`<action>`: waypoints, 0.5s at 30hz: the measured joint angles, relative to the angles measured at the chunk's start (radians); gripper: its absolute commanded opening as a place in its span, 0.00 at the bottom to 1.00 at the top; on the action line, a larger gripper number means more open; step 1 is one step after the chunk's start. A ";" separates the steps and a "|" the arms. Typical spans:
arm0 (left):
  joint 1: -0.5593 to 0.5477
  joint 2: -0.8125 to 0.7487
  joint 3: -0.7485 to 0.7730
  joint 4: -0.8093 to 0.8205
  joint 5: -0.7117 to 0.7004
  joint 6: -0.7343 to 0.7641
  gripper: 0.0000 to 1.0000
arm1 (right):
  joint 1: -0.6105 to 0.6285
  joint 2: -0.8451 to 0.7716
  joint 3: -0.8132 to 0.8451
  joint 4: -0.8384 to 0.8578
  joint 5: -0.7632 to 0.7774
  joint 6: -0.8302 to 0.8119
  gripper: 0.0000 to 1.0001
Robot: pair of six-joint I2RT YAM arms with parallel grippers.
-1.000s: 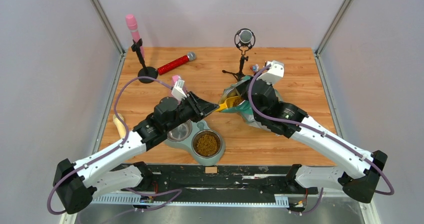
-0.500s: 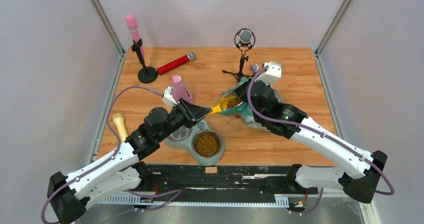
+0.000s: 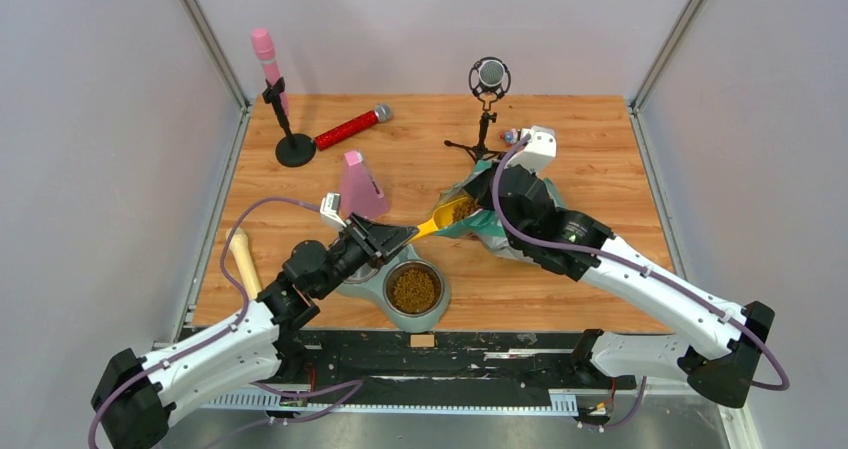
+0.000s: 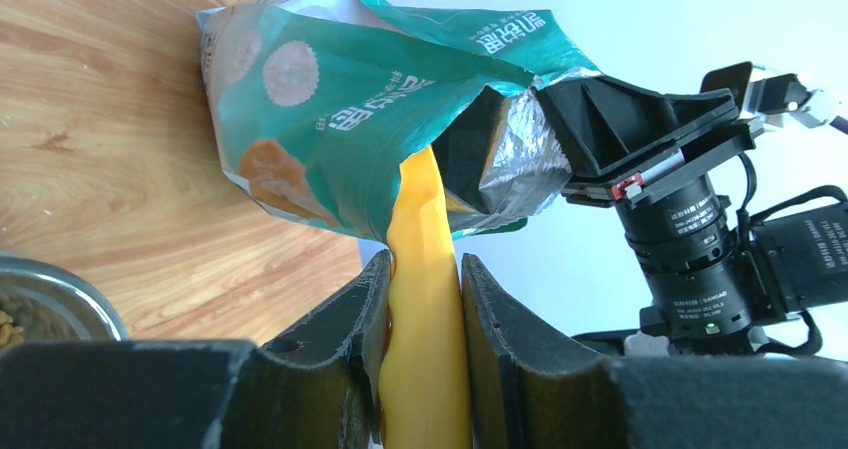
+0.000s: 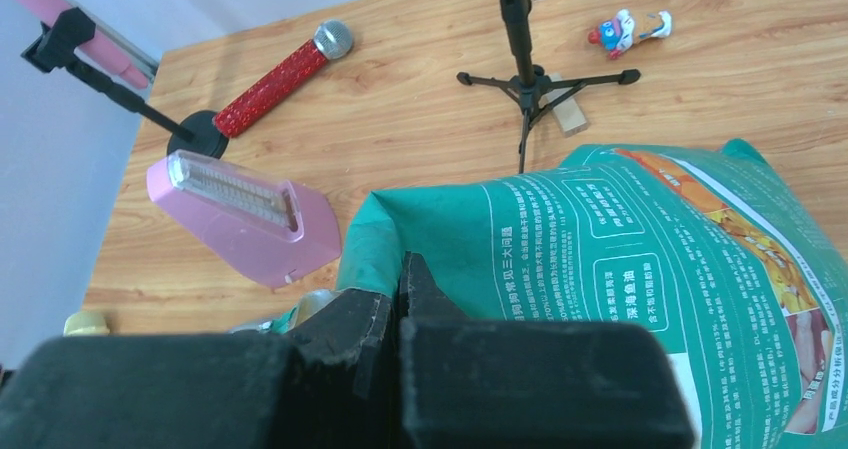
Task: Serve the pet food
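Drawn back, left fingers (image 4: pixel 376 291) clamp the scoop (image 4: pixel 424 231); right fingers (image 5: pixel 414 291) pinch shut on the bag's (image 5: pixel 600 249) half-hidden edge.

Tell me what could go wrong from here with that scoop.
1. The scoop, loaded with kibble, is gripped only by its thin handle in the left hand. A tilt might scatter pellets on the table.
2. Its lip may catch the bag rim that the right hand pinches, tugging it loose.
3. The filled bowl looks quite full, so more could overflow.
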 measured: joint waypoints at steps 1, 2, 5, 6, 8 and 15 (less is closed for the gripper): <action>0.000 -0.007 -0.027 0.032 -0.003 -0.013 0.00 | 0.002 0.000 -0.001 0.000 -0.007 0.000 0.00; 0.000 -0.012 -0.043 0.051 -0.005 -0.023 0.00 | 0.004 0.000 -0.002 -0.001 -0.014 -0.001 0.00; 0.000 -0.011 -0.050 0.070 -0.005 -0.027 0.00 | 0.004 0.000 -0.002 0.000 -0.023 -0.007 0.00; 0.000 -0.009 -0.050 0.074 -0.005 -0.027 0.00 | 0.004 0.000 -0.002 0.000 -0.023 -0.010 0.00; 0.001 0.003 -0.051 0.092 -0.005 -0.030 0.00 | 0.003 0.000 -0.002 0.003 -0.022 -0.014 0.00; 0.003 0.153 -0.043 0.272 0.002 -0.052 0.00 | -0.014 -0.007 -0.002 0.026 0.007 -0.038 0.00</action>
